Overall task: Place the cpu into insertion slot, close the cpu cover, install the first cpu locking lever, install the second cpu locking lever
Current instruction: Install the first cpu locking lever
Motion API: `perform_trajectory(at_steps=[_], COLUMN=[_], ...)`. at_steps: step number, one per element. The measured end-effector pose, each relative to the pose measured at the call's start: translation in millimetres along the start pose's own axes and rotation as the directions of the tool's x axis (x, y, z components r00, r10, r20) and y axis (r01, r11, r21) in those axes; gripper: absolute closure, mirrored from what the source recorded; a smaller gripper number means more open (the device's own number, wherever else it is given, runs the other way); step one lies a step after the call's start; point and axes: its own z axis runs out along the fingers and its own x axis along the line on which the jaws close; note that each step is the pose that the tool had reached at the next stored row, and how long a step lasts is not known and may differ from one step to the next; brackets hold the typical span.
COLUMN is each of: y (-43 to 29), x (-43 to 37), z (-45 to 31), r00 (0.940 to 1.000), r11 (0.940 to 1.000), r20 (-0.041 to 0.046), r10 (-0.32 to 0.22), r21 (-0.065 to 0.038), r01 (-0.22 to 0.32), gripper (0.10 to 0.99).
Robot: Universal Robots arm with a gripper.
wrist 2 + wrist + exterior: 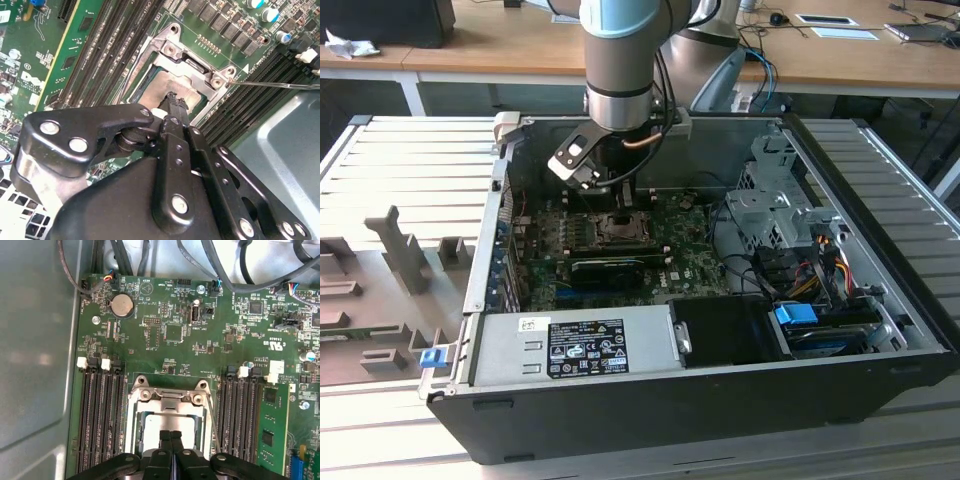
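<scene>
The insertion slot (618, 229) sits in the middle of the green board inside the open computer case. In both wrist views the silvery cpu cover (167, 399) (197, 75) lies flat over the slot. The grey top of the cpu (186, 424) (157, 87) shows through its square window. My gripper (620, 203) (171, 435) (176, 98) stands straight above the slot, its black fingers shut together with nothing between them, tips down at the cpu's top. A thin metal locking lever (214, 422) (280, 85) runs along one side of the slot.
Black memory slots (100, 415) flank the socket on both sides. A long green circuit board stands just in front of it. Case walls (35, 365), a power supply (575, 345), drive bays (770, 215) and cable bundles (800, 270) crowd the surroundings.
</scene>
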Motion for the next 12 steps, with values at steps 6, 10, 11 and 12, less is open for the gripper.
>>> perform_trajectory(at_steps=[6,10,11,12], y=[0.3,0.8,1.0,1.1], x=[0.1,0.2,0.2,0.2], z=[-5.1,-15.4,-19.0,-20.8], r00=[1.0,1.0,1.0,1.0], r11=[1.0,1.0,1.0,1.0], r20=[0.0,0.0,-0.0001,0.0], r10=[0.0,0.0,0.0,0.0], r21=[0.0,0.0,0.0,0.0], r01=[0.0,0.0,0.0,0.0], gripper=[0.98,0.98,0.98,0.98])
